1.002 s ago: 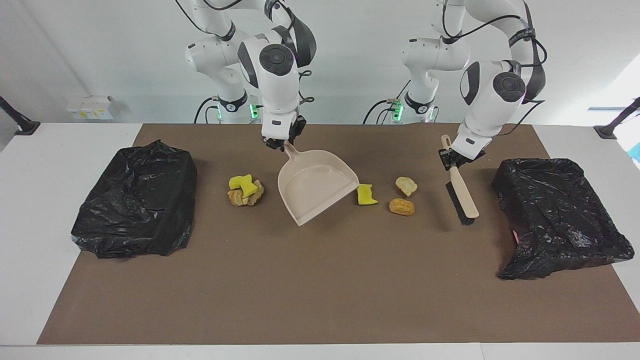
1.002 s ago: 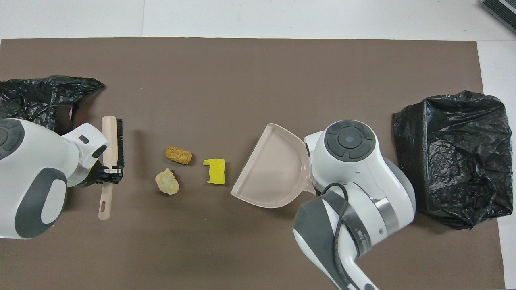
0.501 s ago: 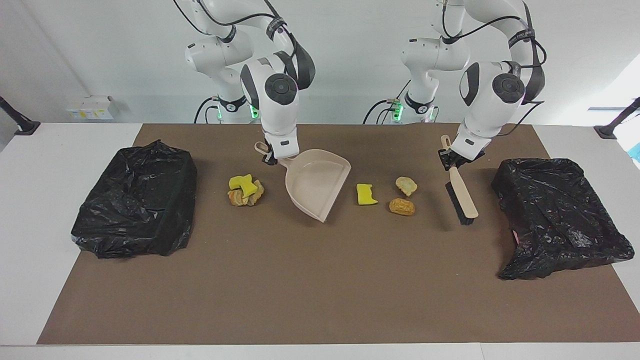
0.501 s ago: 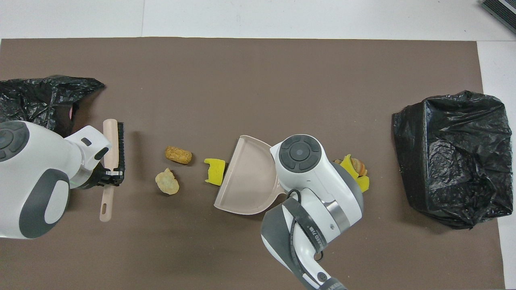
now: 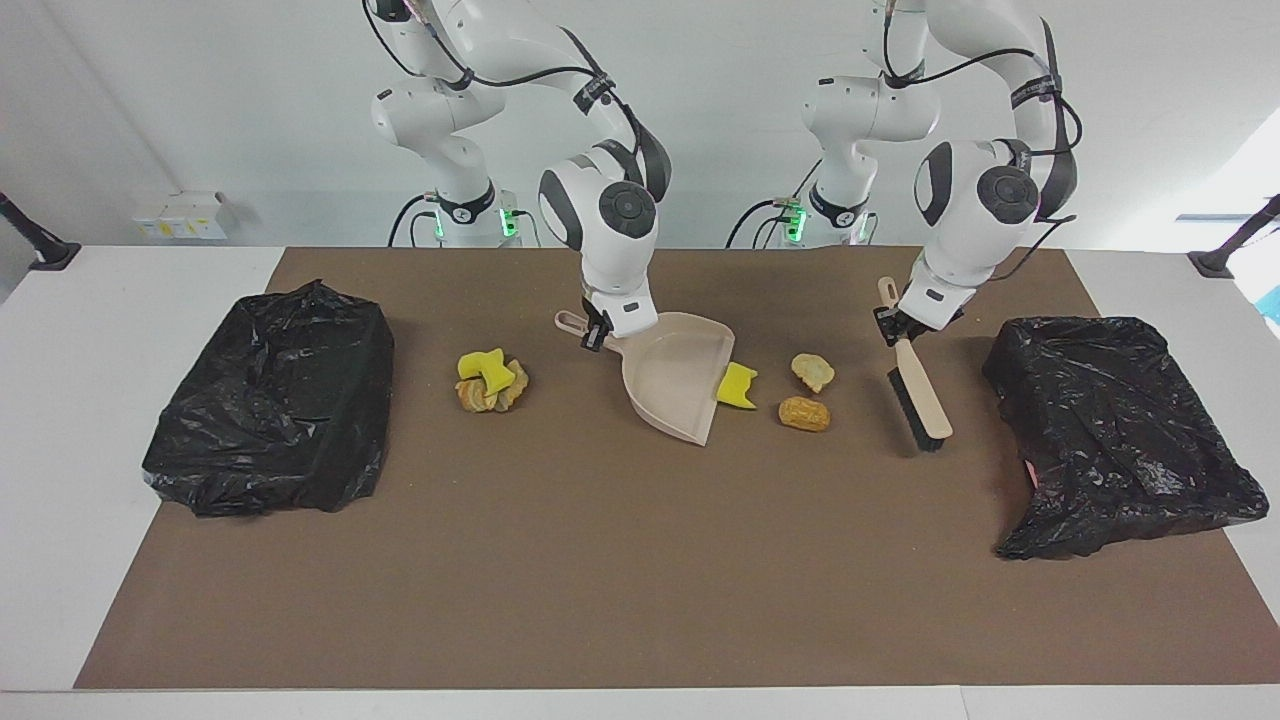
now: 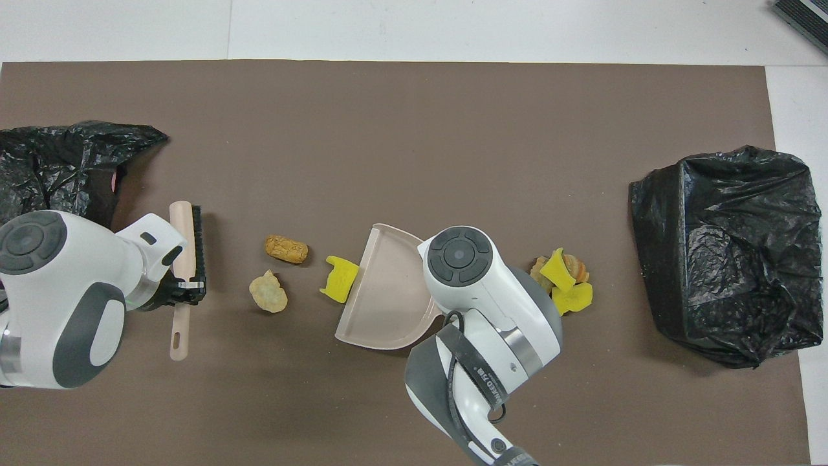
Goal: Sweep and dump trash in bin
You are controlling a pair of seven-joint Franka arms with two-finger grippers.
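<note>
My right gripper (image 5: pixel 597 335) is shut on the handle of the beige dustpan (image 5: pixel 675 385), whose mouth faces the left arm's end of the table; in the overhead view the wrist hides that grip over the dustpan (image 6: pixel 385 291). A yellow foam chunk of trash (image 5: pixel 737 386) (image 6: pixel 340 285) leans on the pan's lip. Two tan lumps (image 5: pixel 813 371) (image 5: pixel 804 413) lie between the pan and the brush (image 5: pixel 920 395) (image 6: pixel 187 252). My left gripper (image 5: pixel 897 327) (image 6: pixel 184 291) is shut on the brush handle, bristles above the mat.
A small pile of yellow and tan trash (image 5: pixel 490 380) (image 6: pixel 561 279) lies beside the dustpan, toward the right arm's end. Black bag-lined bins stand at each end of the brown mat: one (image 5: pixel 270 400) (image 6: pixel 724 252) at the right arm's end, one (image 5: pixel 1115 430) (image 6: pixel 65 162) at the left arm's.
My right arm has slid and turned the dustpan toward the left arm's end until its lip met the yellow chunk, which now tilts against it. The brush has shifted only slightly.
</note>
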